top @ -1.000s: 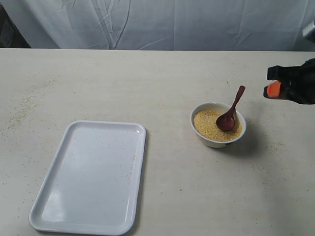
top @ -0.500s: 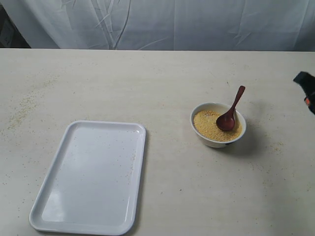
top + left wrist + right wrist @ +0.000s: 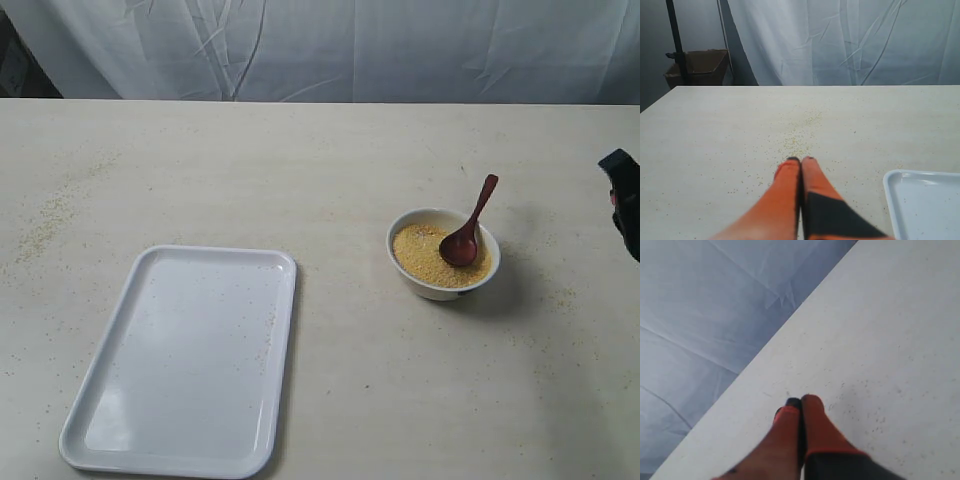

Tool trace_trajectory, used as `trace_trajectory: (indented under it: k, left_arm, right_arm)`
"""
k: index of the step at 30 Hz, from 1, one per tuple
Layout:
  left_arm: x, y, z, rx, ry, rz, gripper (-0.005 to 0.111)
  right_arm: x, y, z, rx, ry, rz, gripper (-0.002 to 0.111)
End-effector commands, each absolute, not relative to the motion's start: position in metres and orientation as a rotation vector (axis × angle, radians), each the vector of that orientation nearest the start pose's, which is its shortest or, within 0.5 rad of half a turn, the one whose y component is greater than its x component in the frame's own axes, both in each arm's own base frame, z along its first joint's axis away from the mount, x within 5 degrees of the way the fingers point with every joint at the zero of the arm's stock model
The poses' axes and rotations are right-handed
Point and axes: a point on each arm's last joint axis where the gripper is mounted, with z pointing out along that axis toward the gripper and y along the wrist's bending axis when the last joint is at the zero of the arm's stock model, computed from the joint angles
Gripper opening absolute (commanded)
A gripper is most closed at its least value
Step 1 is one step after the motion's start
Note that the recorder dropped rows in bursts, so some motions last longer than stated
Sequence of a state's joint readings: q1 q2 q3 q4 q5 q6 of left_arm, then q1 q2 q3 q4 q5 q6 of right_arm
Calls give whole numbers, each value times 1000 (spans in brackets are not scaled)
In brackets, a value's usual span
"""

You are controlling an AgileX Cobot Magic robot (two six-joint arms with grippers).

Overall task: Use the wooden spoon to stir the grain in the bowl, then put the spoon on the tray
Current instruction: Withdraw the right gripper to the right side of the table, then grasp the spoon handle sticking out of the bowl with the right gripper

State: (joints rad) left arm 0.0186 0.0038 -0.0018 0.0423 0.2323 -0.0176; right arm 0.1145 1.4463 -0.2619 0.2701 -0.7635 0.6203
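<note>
On the outside camera I count one tray (image 3: pixel 180 360) at left, one bowl (image 3: pixel 440 288) of grain (image 3: pixel 422 255) well right of it, and one spoon (image 3: pixel 468 228) leaning scoop-down in the grain. My right arm (image 3: pixel 626 200) pokes in at the edge. On the left wrist camera, the left gripper (image 3: pixel 801 161) is pinched together, holding nothing. On the right wrist camera, the right gripper (image 3: pixel 801 401) is likewise.

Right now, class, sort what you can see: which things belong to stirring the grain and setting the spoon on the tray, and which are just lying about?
Belongs to the job: grain, bowl, wooden spoon, tray.

Just lying about: spilled grains, white curtain, brown box.
</note>
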Motion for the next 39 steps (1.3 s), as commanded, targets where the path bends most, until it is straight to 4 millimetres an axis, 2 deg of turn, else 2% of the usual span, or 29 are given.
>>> trace_trajectory:
  k: [1,3,5,8,9,11,13,16,17,20,21,30,35,36,39]
  left_arm:
    - [55,2,192,-4,1714,42,0]
    - [55,2,192,-4,1714,42,0]
    - [55,2,192,-4,1714,42,0]
    - [55,2,192,-4,1714,42,0]
    - [55,2,192,-4,1714,42,0]
    - [55,2,192,-4,1714,42,0]
    - [55,2,192,-4,1714,42,0]
    - [55,2,192,-4,1714,42,0]
    - [55,2,192,-4,1714,42,0]
    - [55,2,192,-4,1714,42,0]
    - [55,2,192,-4,1714,42,0]
    - [55,2,192,-4,1714,42,0]
    - [55,2,192,-4,1714,42,0]
    - [55,2,192,-4,1714,42,0]
    - [55,2,192,-4,1714,42,0]
  right_arm:
    - [231,26,157,534,1905,722,-1]
    - [244,26,154,457,1996,860,-1]
    - [256,18,151,473,2061,945,-1]
    - [279,-7,149,477,2168,1013,-1]
    - [286,-19,148,567,2193,1042,-1]
    - [301,-35,145,616,2239,1058,-1]
    - [314,-43,141,611,2268,1097,1]
    - [332,-44,133,502,2304,1161,18]
    - [338,-44,129,485,2308,1182,27]
    - [350,-45,116,483,2311,1240,51]
    - [354,-44,112,480,2315,1251,55]
    - [379,-16,83,500,2310,1336,50]
    - [391,-6,83,465,2292,1349,49]
    - [392,-6,83,472,2284,1350,44]
    - [395,-7,85,507,2250,1356,18]
